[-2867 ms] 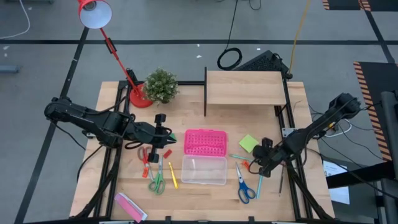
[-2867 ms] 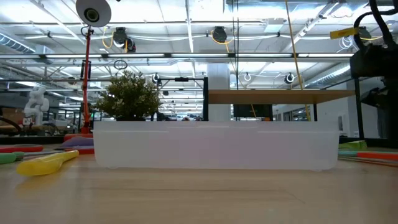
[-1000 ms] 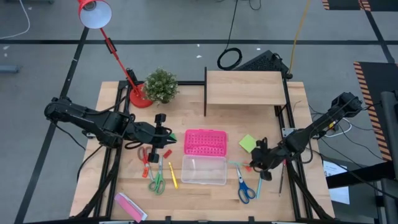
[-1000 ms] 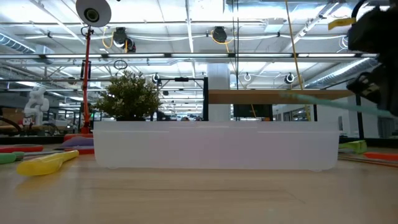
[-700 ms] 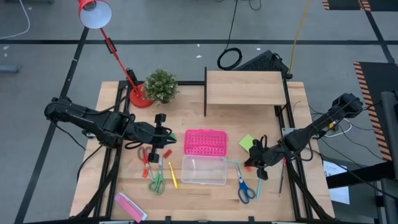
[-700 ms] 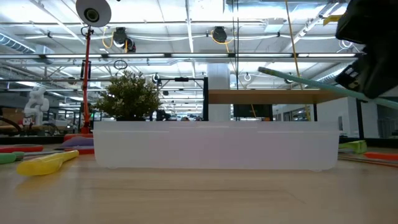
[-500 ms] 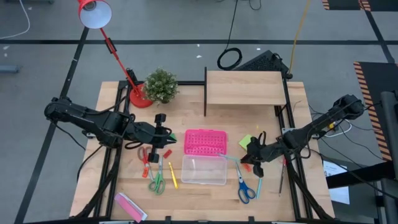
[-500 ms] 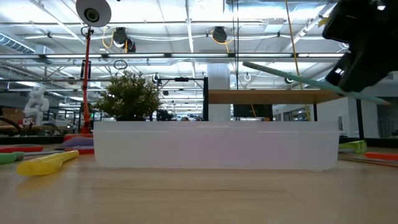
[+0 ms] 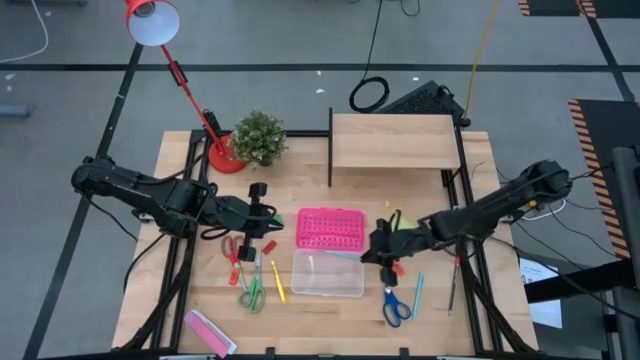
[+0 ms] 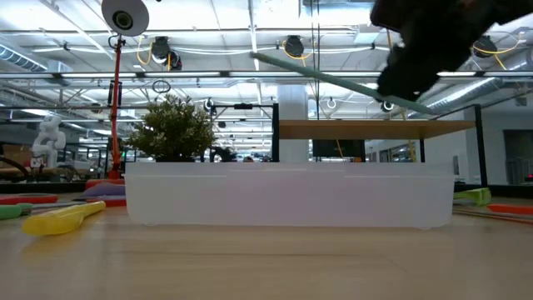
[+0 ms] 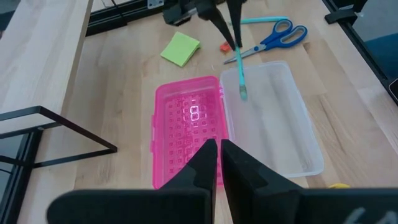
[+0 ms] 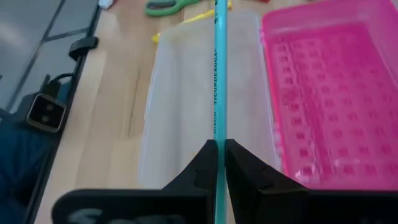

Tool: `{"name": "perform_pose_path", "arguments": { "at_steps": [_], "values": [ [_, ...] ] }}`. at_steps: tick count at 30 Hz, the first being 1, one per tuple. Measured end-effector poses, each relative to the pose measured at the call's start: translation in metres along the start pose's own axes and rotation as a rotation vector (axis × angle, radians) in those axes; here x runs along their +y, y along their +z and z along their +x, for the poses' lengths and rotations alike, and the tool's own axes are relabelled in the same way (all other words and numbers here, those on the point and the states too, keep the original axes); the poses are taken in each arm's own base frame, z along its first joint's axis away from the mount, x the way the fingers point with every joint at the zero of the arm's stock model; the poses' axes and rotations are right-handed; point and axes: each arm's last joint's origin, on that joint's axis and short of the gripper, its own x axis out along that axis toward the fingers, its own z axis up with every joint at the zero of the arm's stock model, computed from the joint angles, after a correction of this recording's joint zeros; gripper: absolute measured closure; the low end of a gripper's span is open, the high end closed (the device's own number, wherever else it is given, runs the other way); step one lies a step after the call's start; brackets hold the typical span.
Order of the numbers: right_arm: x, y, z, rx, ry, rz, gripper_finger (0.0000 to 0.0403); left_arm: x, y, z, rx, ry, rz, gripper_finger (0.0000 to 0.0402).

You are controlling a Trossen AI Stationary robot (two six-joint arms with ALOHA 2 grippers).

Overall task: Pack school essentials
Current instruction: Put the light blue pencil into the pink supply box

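Right gripper hangs above the table's middle, fingers clamped on a pencil. Left gripper, fingers together, hovers toward the left edge.

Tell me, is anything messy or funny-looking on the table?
Nothing looks broken or spilled. The only odd thing is a teal pencil up in the air, pinched by the right gripper and slanting over the clear box. The other supplies lie loose beside the box.

The right claw has been carried away from the blue scissors and is now held at the right end of the clear box. The teal pencil clamped in it has been lifted off the desk and now reaches ahead of the claw over the box.
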Motion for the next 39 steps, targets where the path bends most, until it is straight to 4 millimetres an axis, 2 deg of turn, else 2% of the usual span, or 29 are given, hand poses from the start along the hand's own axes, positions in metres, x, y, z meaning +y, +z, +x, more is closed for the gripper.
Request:
{"name": "perform_pose_path", "arguments": {
  "at_steps": [8, 13, 16, 25, 39],
  "values": [
    [0.016, 0.03, 0.039, 0.043, 0.028, -0.072, 0.039, 0.0, 0.0, 0.0, 0.0, 0.0, -0.003, 0.0376],
    [0.013, 0.031, 0.061, 0.097, -0.007, -0.091, 0.039, 0.0, 0.0, 0.0, 0.0, 0.0, -0.003, 0.0376],
    [0.008, 0.025, 0.069, 0.152, -0.037, -0.093, 0.039, 0.0, 0.0, 0.0, 0.0, 0.0, -0.003, 0.0376],
    [-0.005, 0.01, 0.084, 0.261, -0.102, -0.071, 0.039, 0.0, 0.0, 0.0, -0.001, 0.0, -0.003, 0.0376],
    [-0.009, 0.011, 0.086, 0.234, -0.158, -0.056, 0.039, 0.0, 0.004, 0.0, -0.04, 0.002, -0.007, 0.0376]
  ]
}}
